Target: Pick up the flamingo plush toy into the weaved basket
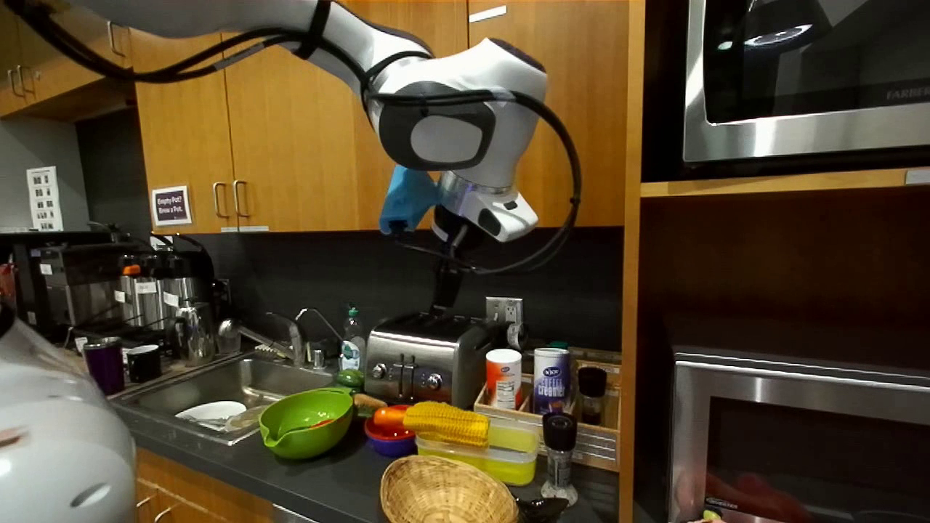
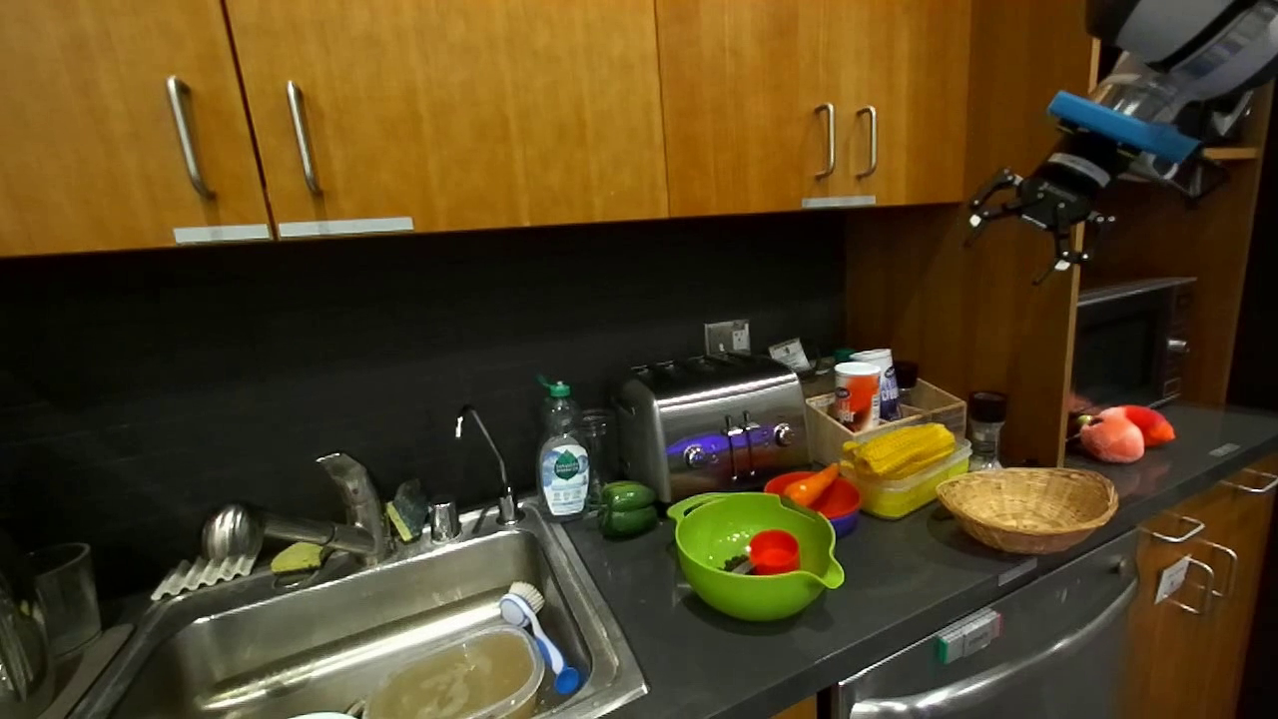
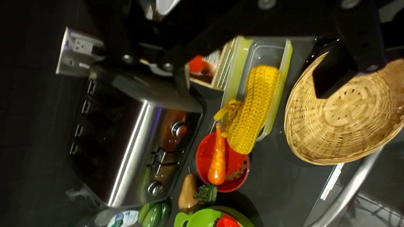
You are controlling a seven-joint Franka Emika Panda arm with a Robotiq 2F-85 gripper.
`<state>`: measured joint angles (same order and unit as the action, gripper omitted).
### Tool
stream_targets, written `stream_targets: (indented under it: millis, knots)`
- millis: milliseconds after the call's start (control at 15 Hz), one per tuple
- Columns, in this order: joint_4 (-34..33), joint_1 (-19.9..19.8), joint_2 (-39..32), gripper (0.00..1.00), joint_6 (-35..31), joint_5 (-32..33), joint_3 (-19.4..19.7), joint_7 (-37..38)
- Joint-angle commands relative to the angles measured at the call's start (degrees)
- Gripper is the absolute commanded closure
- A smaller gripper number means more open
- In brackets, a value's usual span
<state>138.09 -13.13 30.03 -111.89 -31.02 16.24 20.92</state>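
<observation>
The flamingo plush toy (image 2: 1112, 437), pink with a red-orange part, lies on the counter right of the woven basket in an exterior view. It is out of the wrist view. The tan woven basket (image 2: 1028, 507) stands near the counter's front edge and holds nothing. The basket also shows in an exterior view (image 1: 443, 494), cut by the bottom edge, and in the wrist view (image 3: 311, 132). My gripper (image 2: 1010, 258) is open with nothing between its fingers, high above the counter. In the wrist view the gripper (image 3: 254, 88) has its fingers wide apart, one in front of the basket.
A yellow-green container (image 2: 904, 489) with a yellow knitted corn (image 2: 904, 449) stands left of the basket. A green bowl (image 2: 699, 544), a red bowl (image 2: 849, 497), a toaster (image 2: 659, 439) and a pepper grinder (image 2: 986, 429) are nearby. A microwave (image 2: 1138, 335) stands behind the plush.
</observation>
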Motion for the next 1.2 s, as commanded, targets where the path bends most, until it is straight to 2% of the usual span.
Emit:
stream_targets:
  millis: [0, 267, 333, 400, 667, 933, 1133]
  knots:
    - [-0.68, -5.72, -1.76, 0.0, 1.24, -1.89, 3.61, 1.91]
    - [-1.36, -10.91, -4.47, 0.0, -1.04, -3.95, 6.99, 4.48]
    - [-1.46, -11.4, -4.53, 0.0, -4.45, -6.06, 6.99, 4.09]
    - [-0.4, -11.37, -3.63, 0.0, -1.41, -3.82, 6.46, 1.99]
    - [-0.99, -12.09, -4.49, 0.0, -3.74, -5.48, 6.84, 2.38]
    - [-7.62, -11.98, -14.97, 0.0, -10.97, -9.9, 9.36, 4.07]
    - [-13.2, -12.67, -23.19, 0.0, -10.9, -12.21, 12.05, 7.07]
